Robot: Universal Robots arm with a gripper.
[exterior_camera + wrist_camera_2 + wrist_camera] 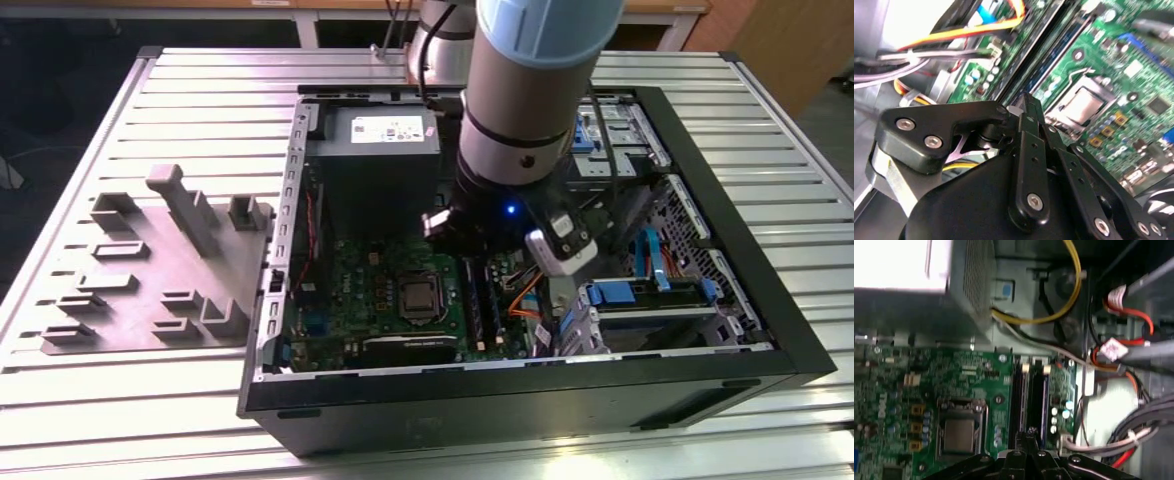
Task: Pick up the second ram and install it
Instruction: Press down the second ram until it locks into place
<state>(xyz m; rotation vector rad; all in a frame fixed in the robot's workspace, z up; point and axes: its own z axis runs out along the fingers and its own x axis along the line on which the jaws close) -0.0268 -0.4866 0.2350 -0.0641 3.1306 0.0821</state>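
My gripper (1030, 432) is down inside the open computer case (534, 395), over the long black memory sockets (1020, 400) beside the processor socket (959, 432). Its two fingers are drawn together, tips nearly touching, in both wrist views (1025, 106). A thin dark edge that I take for the second ram (1030, 405) runs from the fingertips along the sockets, standing on edge in line with them. How deep it sits in the socket is hidden by the fingers. In the exterior view the arm's wrist (514, 150) covers the gripper above the green motherboard (360, 270).
A grey fixture plate (160, 270) with upright blocks lies on the table at the exterior view's left. The power supply (380, 135) stands close behind the sockets. Orange, yellow and grey cables (1114, 350) hang beside them. The drive bay (641, 292) with blue clips crowds the exterior view's right.
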